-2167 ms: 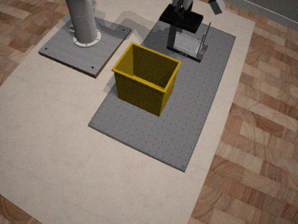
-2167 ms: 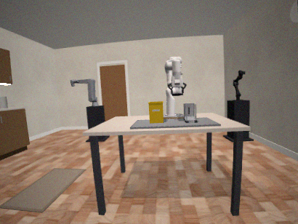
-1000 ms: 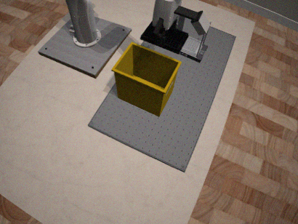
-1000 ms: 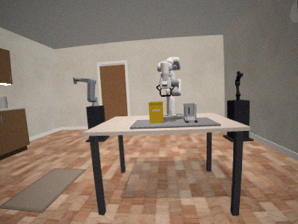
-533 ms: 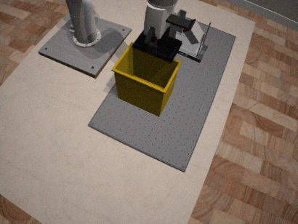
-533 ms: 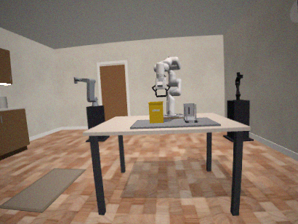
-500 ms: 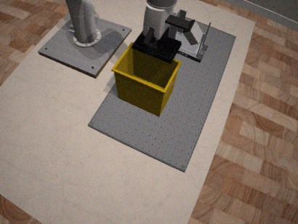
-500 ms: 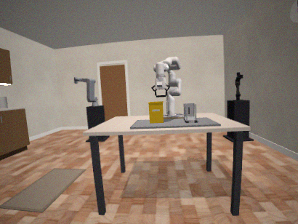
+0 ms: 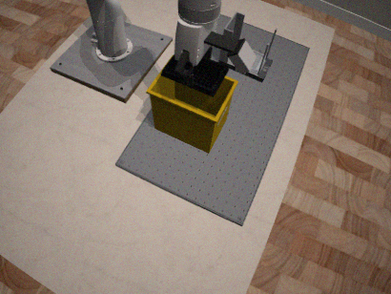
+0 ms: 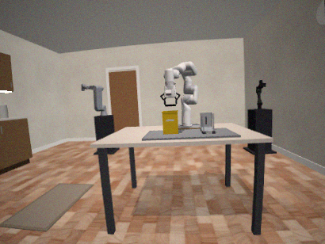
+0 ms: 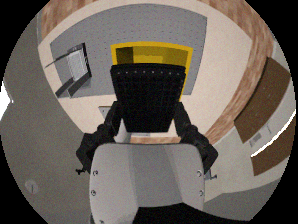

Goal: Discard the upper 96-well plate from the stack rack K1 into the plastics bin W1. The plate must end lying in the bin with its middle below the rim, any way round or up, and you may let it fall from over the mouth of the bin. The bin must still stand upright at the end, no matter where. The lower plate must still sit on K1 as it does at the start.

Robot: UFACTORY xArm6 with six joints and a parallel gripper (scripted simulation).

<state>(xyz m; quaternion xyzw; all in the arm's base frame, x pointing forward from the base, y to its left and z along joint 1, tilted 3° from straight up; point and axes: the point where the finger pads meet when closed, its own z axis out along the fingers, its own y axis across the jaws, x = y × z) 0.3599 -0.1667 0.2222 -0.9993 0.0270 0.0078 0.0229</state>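
Over the yellow bin W1 (image 9: 193, 116), a square, smooth-walled plastic tub, the tool (image 9: 195, 72) hangs clenched on one flat black 96-well plate (image 9: 202, 78), its dimpled face showing in the wrist view. Just behind stands one grey stack rack K1 (image 9: 261, 67) of thin upright panels. Both bin and rack sit on a grey perforated mat (image 9: 229, 181) on the pale counter (image 9: 62, 191).

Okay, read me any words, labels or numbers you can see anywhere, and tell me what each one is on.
No text can be read in any view.
Yellow bin: a pale label on its front, too small and blurred to read.
Black plate held in the end effector: no markings visible.
Rack: no markings visible.
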